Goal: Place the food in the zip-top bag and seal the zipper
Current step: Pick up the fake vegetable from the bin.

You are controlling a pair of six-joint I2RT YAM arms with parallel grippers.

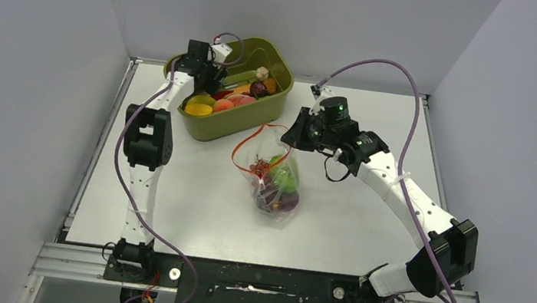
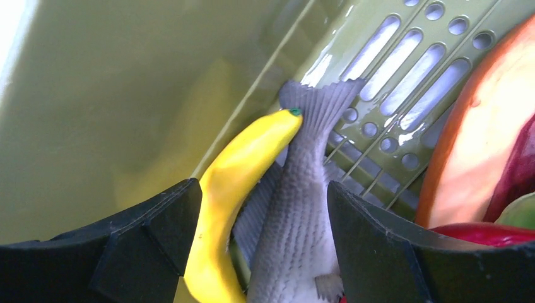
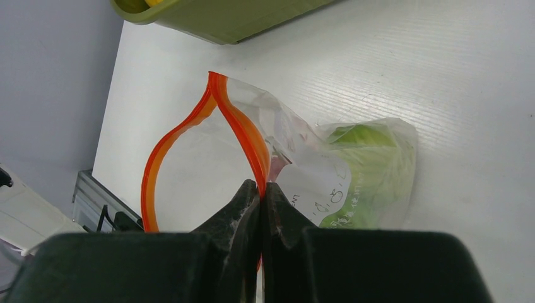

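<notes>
1. The left hand (image 2: 265,211) is down inside the green tub (image 1: 242,120) at the far left of the tabletop (image 1: 182,203). Its fingers are spread wide and grasp nothing.
2. Between those spread fingers lie a yellow banana (image 2: 243,167) and a grey fish (image 2: 296,221), side by side and touching. The banana's tip rests against the fish's tail.
3. To the right of them in the left wrist view sits a large orange-red fruit (image 2: 473,145), on the tub's slotted floor.
4. From above, more toy food (image 1: 234,101) shows in the tub: yellow, orange and dark red pieces.
5. The right hand (image 3: 260,189) is clenched on the zipper (image 3: 246,136), pinching one strand of the red-orange strip at the mouth of the bag (image 1: 279,195).
6. The bag rests on the tabletop just in front of the tub, between the two arms, with its mouth held up toward the tub.
7. The mouth gapes open. The two zipper strands bow apart into a loop and meet only at the far end.
8. Green and purple pieces are bunched at the bag's closed end, among them a green leafy piece (image 3: 363,158) pressed against the clear plastic.
</notes>
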